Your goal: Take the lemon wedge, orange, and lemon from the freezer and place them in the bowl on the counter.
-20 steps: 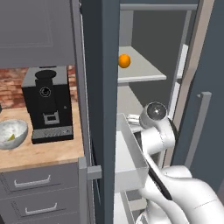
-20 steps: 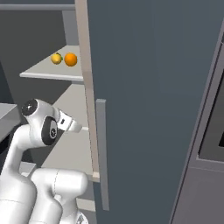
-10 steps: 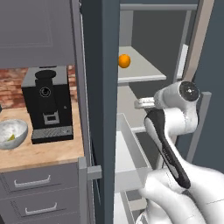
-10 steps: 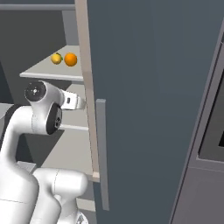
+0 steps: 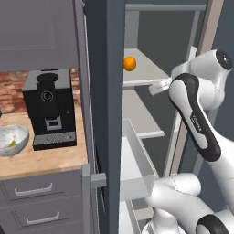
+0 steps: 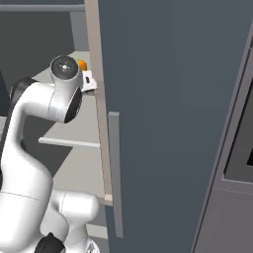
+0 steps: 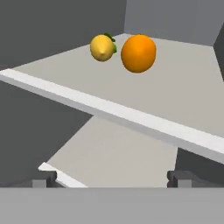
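Kitchen, simulated; freezer [image 5: 105, 91] standing open, its dark door edge up close, light grey shelves inside. Orange [image 7: 138, 53] sits on an upper shelf [image 7: 183, 92], toward the far side. Lemon [image 7: 102, 47] just beside it on the left, the two close together; contact between them cannot be told. From the left base view the orange [image 5: 130, 63] shows past the door edge; the lemon is hidden there.

Hand [image 7: 112, 177] is short of the shelf's near edge, aimed at the two fruits, well apart from both. Fingers spread as wide as they go, nothing between them. White arm [image 5: 196, 105] reaches up into the freezer opening from the right. A white drawer [image 5: 137, 169] is pulled out lower down.

Left of the freezer: wooden table [image 5: 41, 157] over grey drawers. Bowl [image 5: 11, 139] rests on it at the far left, a small yellow lemon wedge [image 5: 12, 143] lying inside. Black coffee machine [image 5: 49, 109] stands just right of the bowl. Grey wall cupboard [image 5: 36, 34] above.
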